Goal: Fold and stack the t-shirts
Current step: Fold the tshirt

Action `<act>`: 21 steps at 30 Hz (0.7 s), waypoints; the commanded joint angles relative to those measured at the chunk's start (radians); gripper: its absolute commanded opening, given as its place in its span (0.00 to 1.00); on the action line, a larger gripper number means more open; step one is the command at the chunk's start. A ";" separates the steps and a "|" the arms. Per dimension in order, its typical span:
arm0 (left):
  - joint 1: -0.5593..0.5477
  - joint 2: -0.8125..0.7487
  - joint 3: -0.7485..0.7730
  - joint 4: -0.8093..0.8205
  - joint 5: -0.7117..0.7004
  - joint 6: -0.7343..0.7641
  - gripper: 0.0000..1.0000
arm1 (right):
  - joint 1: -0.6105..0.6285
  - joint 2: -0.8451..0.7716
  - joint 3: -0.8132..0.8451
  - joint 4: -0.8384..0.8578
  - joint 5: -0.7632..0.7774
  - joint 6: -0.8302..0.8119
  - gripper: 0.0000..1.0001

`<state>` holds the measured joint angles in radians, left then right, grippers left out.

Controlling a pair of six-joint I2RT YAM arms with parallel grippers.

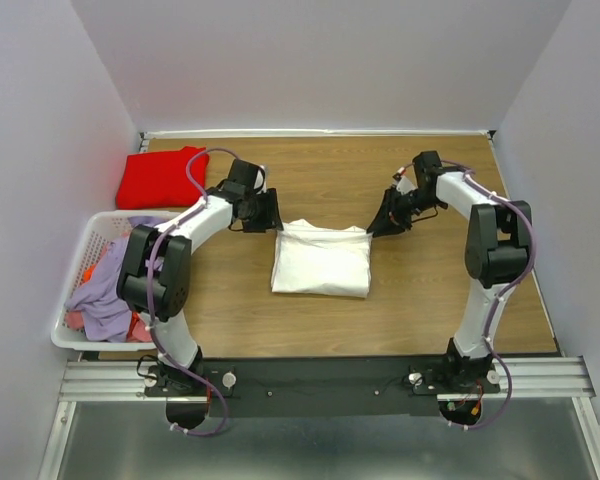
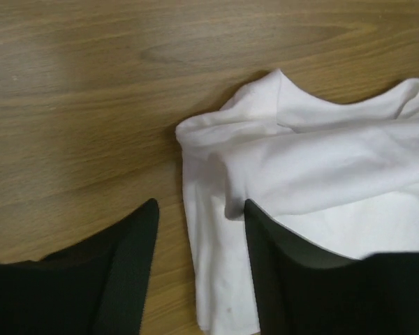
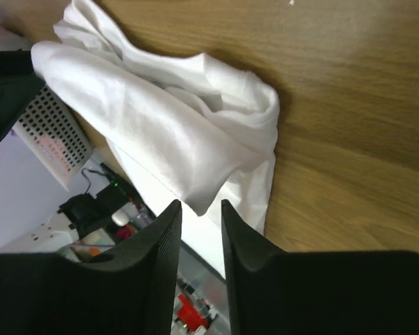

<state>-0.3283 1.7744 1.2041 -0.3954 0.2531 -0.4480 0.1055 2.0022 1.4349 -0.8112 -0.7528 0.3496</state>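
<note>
Hovering at far corners of folded white t-shirt (image 1: 320,262), centre of surface (image 1: 320,170).
Top view: flanked by left gripper (image 1: 266,212) and right gripper (image 1: 383,222), one per corner, probably to keep the fold square; noted red t-shirt (image 1: 160,178) folded far left, likely stack base. Left wrist: fingers (image 2: 126,279) parted, empty, straddling shirt edge. Right wrist: fingers (image 3: 153,269) narrowly parted, gripping nothing.

We see two arms, the left arm (image 1: 205,215) and the right arm (image 1: 460,190), built of white links and black joints. Lilac cables (image 1: 192,172) loop along each. Their jaws are matte black, finely ribbed inside.
</note>
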 commanded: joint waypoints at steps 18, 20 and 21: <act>-0.218 -0.221 -0.138 0.164 -0.049 -0.032 0.24 | 0.111 -0.318 -0.278 0.411 -0.132 -0.003 0.49; -0.227 -0.182 -0.153 0.202 -0.048 -0.046 0.19 | 0.118 -0.280 -0.281 0.429 -0.152 -0.011 0.47; -0.227 -0.165 -0.143 0.231 -0.041 -0.046 0.15 | 0.117 -0.267 -0.277 0.434 -0.158 -0.021 0.47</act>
<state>-0.5537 1.5658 1.0695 -0.2550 0.1837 -0.4793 0.2180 1.6943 1.1683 -0.4355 -0.8242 0.3649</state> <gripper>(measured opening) 0.194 0.479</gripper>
